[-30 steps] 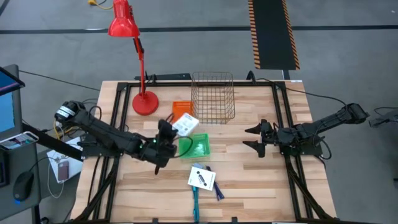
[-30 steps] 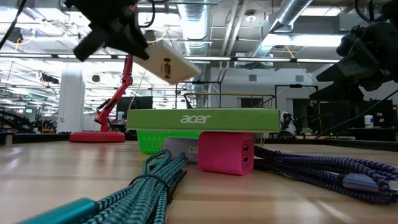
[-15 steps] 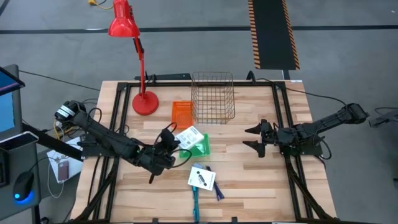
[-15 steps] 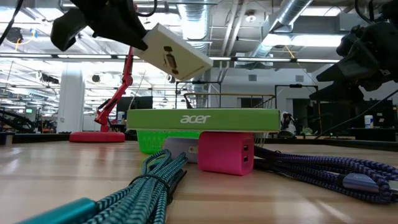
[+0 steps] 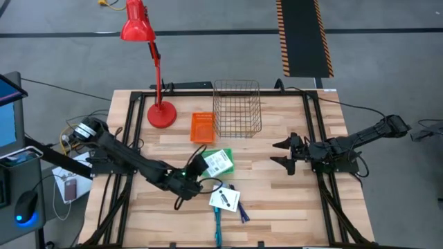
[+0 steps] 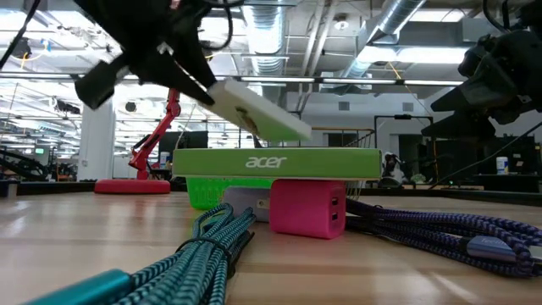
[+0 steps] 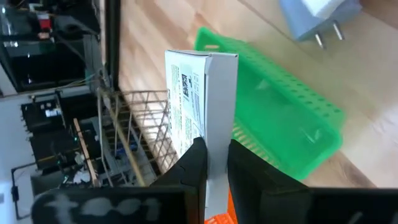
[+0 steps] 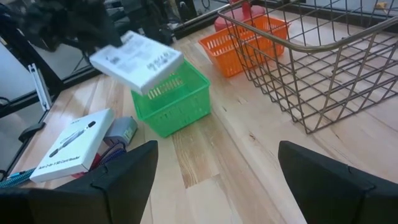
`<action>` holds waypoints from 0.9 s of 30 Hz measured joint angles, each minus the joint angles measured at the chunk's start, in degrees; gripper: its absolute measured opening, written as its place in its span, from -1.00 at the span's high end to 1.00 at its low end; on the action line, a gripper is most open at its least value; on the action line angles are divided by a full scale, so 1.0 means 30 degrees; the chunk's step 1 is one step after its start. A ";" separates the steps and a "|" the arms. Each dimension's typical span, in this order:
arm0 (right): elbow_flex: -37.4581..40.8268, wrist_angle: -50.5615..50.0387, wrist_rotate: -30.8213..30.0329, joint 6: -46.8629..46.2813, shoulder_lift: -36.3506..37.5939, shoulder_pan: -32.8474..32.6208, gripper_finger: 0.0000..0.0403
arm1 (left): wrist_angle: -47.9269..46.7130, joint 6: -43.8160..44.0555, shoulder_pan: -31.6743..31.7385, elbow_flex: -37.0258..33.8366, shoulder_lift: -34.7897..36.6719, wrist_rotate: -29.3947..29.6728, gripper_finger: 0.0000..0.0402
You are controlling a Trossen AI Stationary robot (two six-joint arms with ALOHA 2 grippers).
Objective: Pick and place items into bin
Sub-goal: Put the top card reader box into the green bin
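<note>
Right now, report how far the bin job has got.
Done: nothing shows in the wire basket or orange bin. In hand: the left claw is shut on a white box, held over the green bin. Left: another white box, the pink charger and cables. The right claw waits open.

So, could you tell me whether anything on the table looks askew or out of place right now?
Only the white box: the left gripper holds it tilted in the air above the green basket, not resting anywhere. Nothing looks spilled or damaged.
</note>
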State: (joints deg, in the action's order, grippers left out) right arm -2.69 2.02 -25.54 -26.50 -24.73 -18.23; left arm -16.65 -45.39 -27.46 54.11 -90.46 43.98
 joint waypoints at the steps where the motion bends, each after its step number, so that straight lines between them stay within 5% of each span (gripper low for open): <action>1: 0.0003 0.0007 0.0000 0.0000 0.0000 -0.0003 -0.62 | 0.0003 -0.0144 0.0014 0.0000 -0.0130 -0.0075 0.85; 27: -0.0003 0.0029 0.0004 -0.0007 0.0001 -0.0003 -0.62 | -0.0224 -0.0298 0.0823 0.0000 -0.0379 -0.1114 0.69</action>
State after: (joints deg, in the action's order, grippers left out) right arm -2.70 2.11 -25.53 -26.52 -24.73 -18.24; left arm -17.32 -46.29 -24.99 54.11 -91.59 40.64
